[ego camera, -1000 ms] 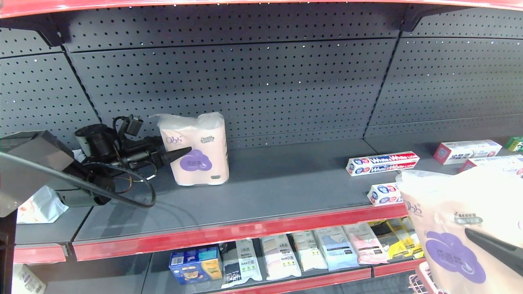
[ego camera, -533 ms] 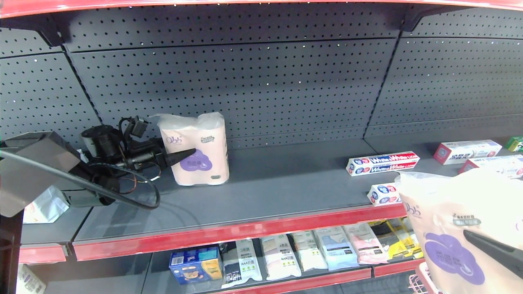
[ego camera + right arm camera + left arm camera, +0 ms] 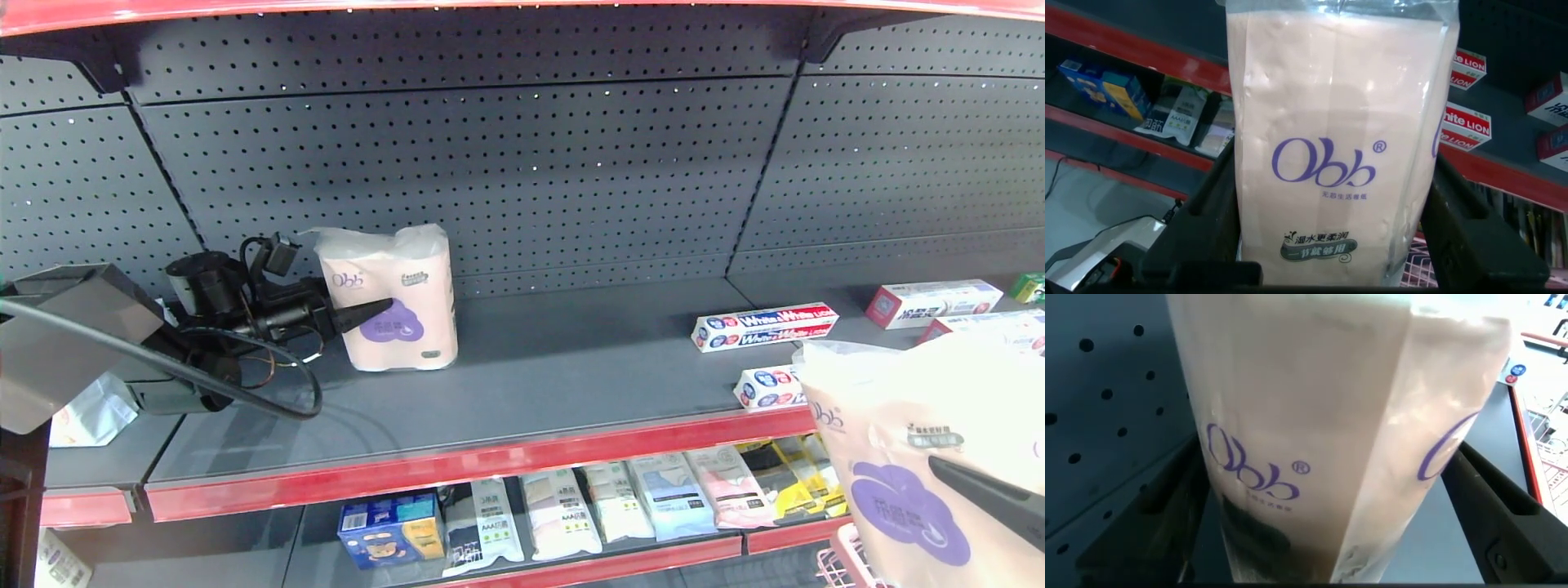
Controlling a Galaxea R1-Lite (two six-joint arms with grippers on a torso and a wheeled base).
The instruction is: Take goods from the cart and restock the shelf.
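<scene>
Your left pincer (image 3: pixel 377 304) sits around the pack of toilet rolls (image 3: pixel 400 278), which stands upright on the grey shelf (image 3: pixel 539 359) at centre left of the head view, close to the back panel. You cannot tell whether it grips the pack or merely straddles it. Your right pincer (image 3: pixel 963 482) is clamped on a second pack (image 3: pixel 890 425), held in the air at lower right, in front of the toothpaste boxes (image 3: pixel 763 327) and above the pink cart (image 3: pixel 845 559).
</scene>
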